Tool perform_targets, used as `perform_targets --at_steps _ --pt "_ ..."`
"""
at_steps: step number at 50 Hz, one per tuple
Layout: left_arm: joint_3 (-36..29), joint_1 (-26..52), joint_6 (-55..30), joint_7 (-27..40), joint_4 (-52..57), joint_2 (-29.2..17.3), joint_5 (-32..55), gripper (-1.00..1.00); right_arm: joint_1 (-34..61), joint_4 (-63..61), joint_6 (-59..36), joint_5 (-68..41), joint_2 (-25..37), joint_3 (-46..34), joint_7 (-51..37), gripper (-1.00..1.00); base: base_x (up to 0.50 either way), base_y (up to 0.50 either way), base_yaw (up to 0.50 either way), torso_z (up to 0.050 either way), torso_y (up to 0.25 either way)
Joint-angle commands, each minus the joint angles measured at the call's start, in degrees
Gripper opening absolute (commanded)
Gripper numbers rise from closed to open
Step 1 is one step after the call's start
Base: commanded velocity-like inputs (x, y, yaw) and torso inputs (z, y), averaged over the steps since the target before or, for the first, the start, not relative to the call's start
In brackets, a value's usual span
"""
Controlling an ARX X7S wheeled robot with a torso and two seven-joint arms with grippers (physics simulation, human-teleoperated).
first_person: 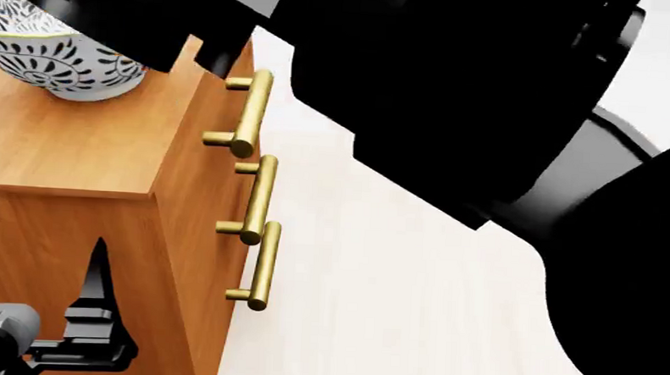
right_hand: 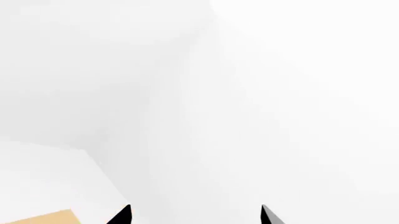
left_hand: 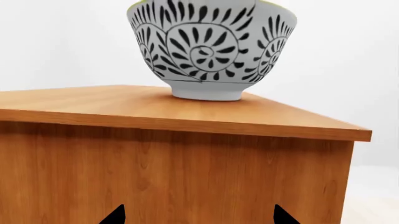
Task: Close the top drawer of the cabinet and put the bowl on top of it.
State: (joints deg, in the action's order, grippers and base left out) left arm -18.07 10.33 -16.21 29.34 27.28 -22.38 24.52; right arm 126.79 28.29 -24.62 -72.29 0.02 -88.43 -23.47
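White bowl (left_hand: pixel 210 46) seated on cabinet (left_hand: pixel 174 158) top, at 11 o'clock in head view. Top drawer (first_person: pixel 216 106) apparently shut. Left gripper (first_person: pixel 36 297) and right gripper (right_hand: pixel 194 215) spread, empty. Task apparently complete.

We see a bulky, glossy black right arm (first_person: pixel 474 100), and the left gripper (first_person: pixel 37 280) shows pointed black fingers on a grey housing.

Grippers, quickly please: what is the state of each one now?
Left gripper: open, holding nothing.
Right gripper: open, holding nothing.
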Motion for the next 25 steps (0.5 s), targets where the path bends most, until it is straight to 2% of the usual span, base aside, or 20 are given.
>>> perform_targets --at_steps 1,6,15,17,18,25 --pt "-0.34 0.07 -0.34 0.30 0.97 -0.16 0.05 1.00 8.08 8.75 -5.23 6.75 1.68 5.83 2.62 1.00 0.00 0.00 0.00 0.000 0.000" --pt "-0.31 -0.07 -0.80 0.70 2.17 -0.46 0.22 1.00 7.76 2.09 -11.36 11.15 8.11 8.62 1.11 1.00 0.00 0.00 0.00 0.000 0.000" --pt "-0.13 -1.10 0.03 1.15 2.66 -0.62 -0.06 1.00 4.39 -16.90 -20.05 9.58 23.69 8.10 -6.84 1.00 0.00 0.00 0.00 0.000 0.000" --pt "-0.14 -1.09 0.04 1.17 2.65 -0.64 -0.04 1.00 4.30 -17.01 -20.19 9.68 23.72 8.27 -6.84 1.00 0.00 0.00 0.00 0.000 0.000" --pt "-0.08 -1.24 -0.03 1.36 3.06 -0.75 -0.08 1.00 2.87 -22.15 -21.78 8.07 29.16 8.45 -10.08 1.00 0.00 0.00 0.00 0.000 0.000" --pt "-0.41 -1.34 0.42 1.50 3.11 -0.61 -0.51 1.00 -6.13 -36.66 -20.65 3.86 43.37 9.10 -18.37 1.00 0.00 0.00 0.00 0.000 0.000"
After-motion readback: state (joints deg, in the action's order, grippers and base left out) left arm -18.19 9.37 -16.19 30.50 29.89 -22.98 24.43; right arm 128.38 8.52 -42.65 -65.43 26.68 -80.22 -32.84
